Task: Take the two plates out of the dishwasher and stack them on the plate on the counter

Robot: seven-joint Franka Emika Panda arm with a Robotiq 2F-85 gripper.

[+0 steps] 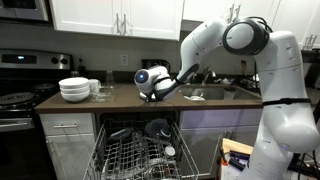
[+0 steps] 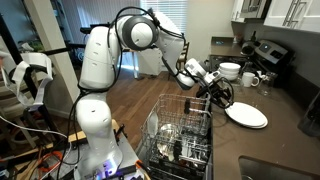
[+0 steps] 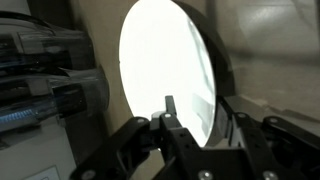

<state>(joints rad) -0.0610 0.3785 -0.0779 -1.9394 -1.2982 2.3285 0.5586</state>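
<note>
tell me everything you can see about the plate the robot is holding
The held plate is round, with a glossy white face and a dark rim, and looks ceramic. In the wrist view it stands on edge, with the pincer shut on its lower rim. In an exterior view the held plate shows its dark side, up in the air by the counter edge. It is close to the counter plate but not touching it.

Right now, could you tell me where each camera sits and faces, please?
Exterior view: faces the counter head-on over the dishwasher rack; arm enters from picture-right.
Exterior view: beside the robot, looking along the counter toward the flat plate; whole arm shows.
Wrist view: behind the jaws, facing the plate.
Both exterior views share the dishwasher rack.
</note>
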